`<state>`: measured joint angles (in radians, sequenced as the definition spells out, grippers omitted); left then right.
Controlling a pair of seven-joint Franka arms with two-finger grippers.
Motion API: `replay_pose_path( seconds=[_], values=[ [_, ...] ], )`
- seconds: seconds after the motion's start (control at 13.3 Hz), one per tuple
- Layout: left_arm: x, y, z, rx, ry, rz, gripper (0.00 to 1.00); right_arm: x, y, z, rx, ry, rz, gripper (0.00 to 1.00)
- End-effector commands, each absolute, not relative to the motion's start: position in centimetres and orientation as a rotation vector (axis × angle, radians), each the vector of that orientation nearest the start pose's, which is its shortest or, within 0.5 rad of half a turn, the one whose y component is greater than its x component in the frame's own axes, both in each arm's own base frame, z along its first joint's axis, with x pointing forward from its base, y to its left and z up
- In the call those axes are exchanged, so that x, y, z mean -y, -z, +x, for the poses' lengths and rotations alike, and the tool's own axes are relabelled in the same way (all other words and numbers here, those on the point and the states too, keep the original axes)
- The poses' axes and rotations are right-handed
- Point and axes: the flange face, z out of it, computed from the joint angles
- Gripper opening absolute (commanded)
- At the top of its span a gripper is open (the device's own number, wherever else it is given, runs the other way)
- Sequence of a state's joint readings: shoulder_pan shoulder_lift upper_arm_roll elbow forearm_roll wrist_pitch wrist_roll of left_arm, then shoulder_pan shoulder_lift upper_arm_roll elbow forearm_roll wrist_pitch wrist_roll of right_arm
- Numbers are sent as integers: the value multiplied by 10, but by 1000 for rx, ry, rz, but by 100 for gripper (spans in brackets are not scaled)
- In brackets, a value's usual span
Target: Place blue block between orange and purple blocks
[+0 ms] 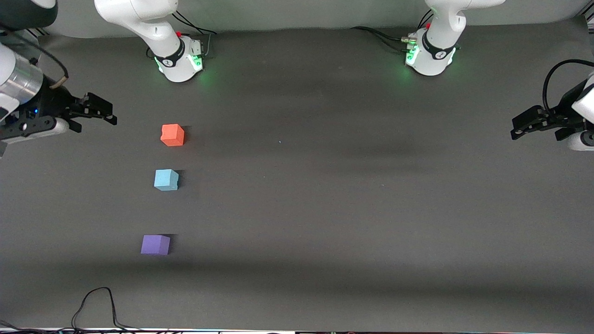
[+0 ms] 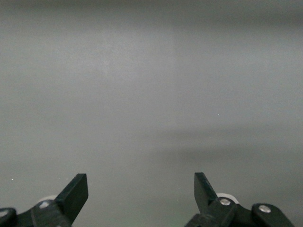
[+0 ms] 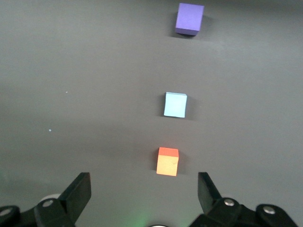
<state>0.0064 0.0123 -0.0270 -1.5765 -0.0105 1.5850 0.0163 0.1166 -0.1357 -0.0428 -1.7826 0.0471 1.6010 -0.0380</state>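
Three small cubes stand in a line toward the right arm's end of the table. The orange block [image 1: 172, 135] [image 3: 167, 161] is farthest from the front camera, the blue block [image 1: 166, 180] [image 3: 175, 104] sits on the table between it and the purple block [image 1: 155, 244] [image 3: 190, 19], which is nearest. My right gripper [image 1: 95, 116] [image 3: 143, 191] hangs open and empty over the table's edge at the right arm's end, apart from the cubes. My left gripper [image 1: 522, 127] [image 2: 141, 191] is open and empty over the left arm's end, with only bare mat under it.
The dark grey mat [image 1: 325, 185] covers the table. Both arm bases [image 1: 178, 58] [image 1: 431, 53] stand along the edge farthest from the front camera. A black cable [image 1: 97, 306] loops on the mat at the edge nearest that camera, closer than the purple block.
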Motion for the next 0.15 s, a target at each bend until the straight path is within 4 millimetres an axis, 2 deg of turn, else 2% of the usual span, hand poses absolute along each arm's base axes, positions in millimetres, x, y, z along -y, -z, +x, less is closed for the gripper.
replay_pose_path(
  seconds=[0.0,0.08],
  values=[
    [11,-618,555,-82,2,-3139,100,-38,-602,503,114,-54,-3122,100],
    [11,-618,555,-82,5,-3139,100,-38,-602,504,111,-42,-3121,100]
  ],
)
